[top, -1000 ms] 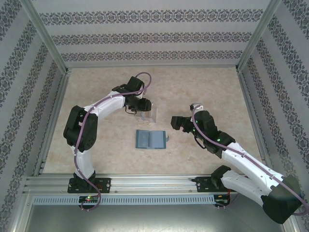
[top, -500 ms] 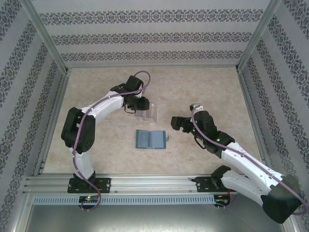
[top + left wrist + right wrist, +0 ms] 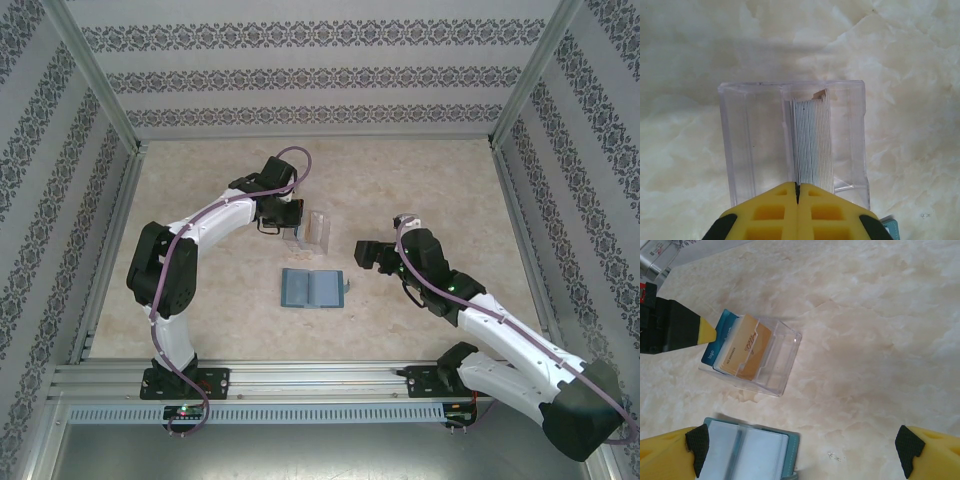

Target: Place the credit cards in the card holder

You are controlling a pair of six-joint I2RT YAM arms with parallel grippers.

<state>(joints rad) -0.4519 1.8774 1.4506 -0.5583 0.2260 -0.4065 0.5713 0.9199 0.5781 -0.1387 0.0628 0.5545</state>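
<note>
**Left claw closed at the card stack, wallet open below**

The left gripper has its yellow fingers pressed flat together at the near edge of the clear case; whether a card edge is caught between them cannot be told. The credit cards stand on edge as a packed stack inside the case, straight ahead of the closed fingertips. From the right wrist, an orange-tan card faces outward with a blue one behind it, and the left claw's yellow tip sits against that blue side. The card holder lies open on the table, apart from the case and nearer the arm bases. The right gripper is spread wide, holding nothing; the open wallet lies low between its fingers, toward the left one.
</note>
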